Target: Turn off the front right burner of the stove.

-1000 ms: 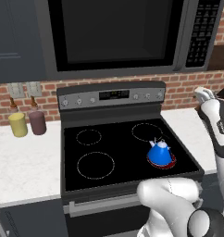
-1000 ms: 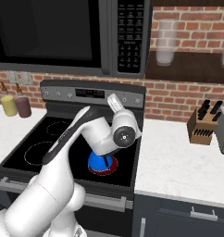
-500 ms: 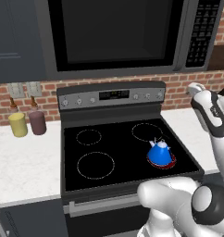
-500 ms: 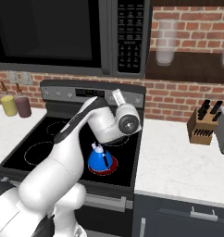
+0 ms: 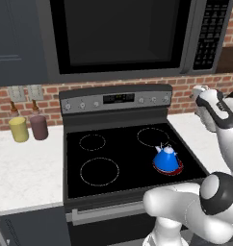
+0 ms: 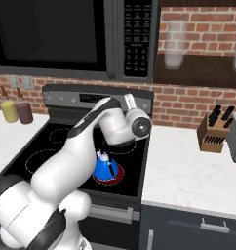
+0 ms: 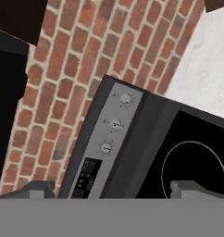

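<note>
Arm swung back; wide-open claw [image 7: 111,187] faces the stove [image 7: 146,134] knobs [image 7: 115,123].

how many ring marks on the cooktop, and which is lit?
4. White-outlined unlit rings at back left, front left and back right of the flat black glass cooktop; the red-glowing front right burner sits under a small blue kettle.

arm bent high, wrist raised; gripper [image 7: 112,190] jaws spread wide, nothing held.
</note>
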{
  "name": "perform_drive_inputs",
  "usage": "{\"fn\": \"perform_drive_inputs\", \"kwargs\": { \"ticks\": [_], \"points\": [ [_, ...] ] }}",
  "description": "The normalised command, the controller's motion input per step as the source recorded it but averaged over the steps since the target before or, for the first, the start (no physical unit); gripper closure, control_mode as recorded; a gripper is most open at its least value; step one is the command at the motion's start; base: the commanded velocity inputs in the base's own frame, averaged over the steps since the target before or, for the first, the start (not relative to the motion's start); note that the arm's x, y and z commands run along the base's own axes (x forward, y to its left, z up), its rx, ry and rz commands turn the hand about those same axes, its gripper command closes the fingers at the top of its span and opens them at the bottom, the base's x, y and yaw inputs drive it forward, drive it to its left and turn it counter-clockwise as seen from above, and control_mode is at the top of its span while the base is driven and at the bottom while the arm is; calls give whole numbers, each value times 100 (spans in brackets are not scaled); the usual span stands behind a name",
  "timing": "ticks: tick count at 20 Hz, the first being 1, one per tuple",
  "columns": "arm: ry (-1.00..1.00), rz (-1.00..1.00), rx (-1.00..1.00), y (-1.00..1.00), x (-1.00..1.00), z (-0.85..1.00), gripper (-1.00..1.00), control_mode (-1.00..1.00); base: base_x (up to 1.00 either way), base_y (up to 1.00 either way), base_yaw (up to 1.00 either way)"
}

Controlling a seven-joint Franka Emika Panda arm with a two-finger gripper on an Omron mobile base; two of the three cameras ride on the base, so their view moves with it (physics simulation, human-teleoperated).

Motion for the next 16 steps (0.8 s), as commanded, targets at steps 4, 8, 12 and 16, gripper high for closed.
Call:
{"fn": "perform_drive_inputs", "kwargs": {
  "ticks": [4,8,12,16],
  "points": [
    [-2,0,7,0,27,-20,-100,-100,0,0,0],
    [-7,0,8,0,24,-28,-100,-100,0,0,0],
    [-6,0,3,0,31,-16,-100,-100,0,0,0],
    [-4,0,0,1,31,0,-100,-100,0,0,0]
  ]
}}
